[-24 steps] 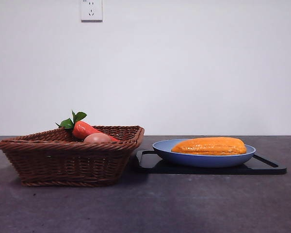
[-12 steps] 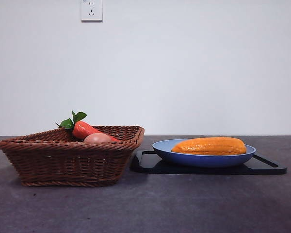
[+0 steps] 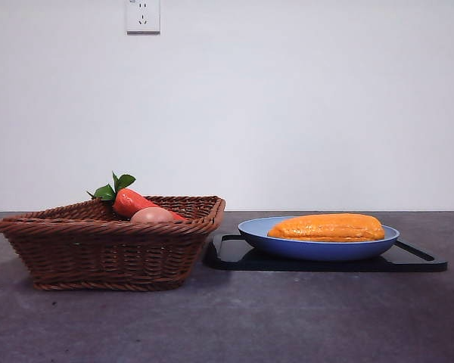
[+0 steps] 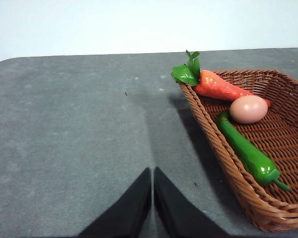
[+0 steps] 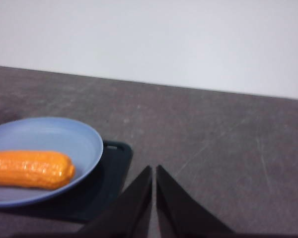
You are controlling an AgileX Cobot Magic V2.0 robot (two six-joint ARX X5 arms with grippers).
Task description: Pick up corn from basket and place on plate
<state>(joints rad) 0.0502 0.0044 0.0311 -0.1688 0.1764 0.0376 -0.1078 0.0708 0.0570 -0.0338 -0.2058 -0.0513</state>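
The orange-yellow corn (image 3: 328,227) lies lengthwise on the blue plate (image 3: 318,247); the right wrist view shows the same corn (image 5: 30,169) on the plate (image 5: 64,139). The brown wicker basket (image 3: 106,242) stands to the left of the plate, and its rim (image 4: 208,144) shows in the left wrist view. My left gripper (image 4: 152,173) hovers shut over bare table beside the basket. Off to the plate's side, my right gripper (image 5: 154,171) is shut with nothing in it. Neither arm shows in the front view.
The basket holds a red-orange carrot (image 4: 221,87) with green leaves, a pinkish-tan rounded thing (image 4: 248,109) and a green pepper (image 4: 246,151). A flat black tray (image 3: 416,261) lies under the plate. A wall socket (image 3: 142,15) is on the white wall behind.
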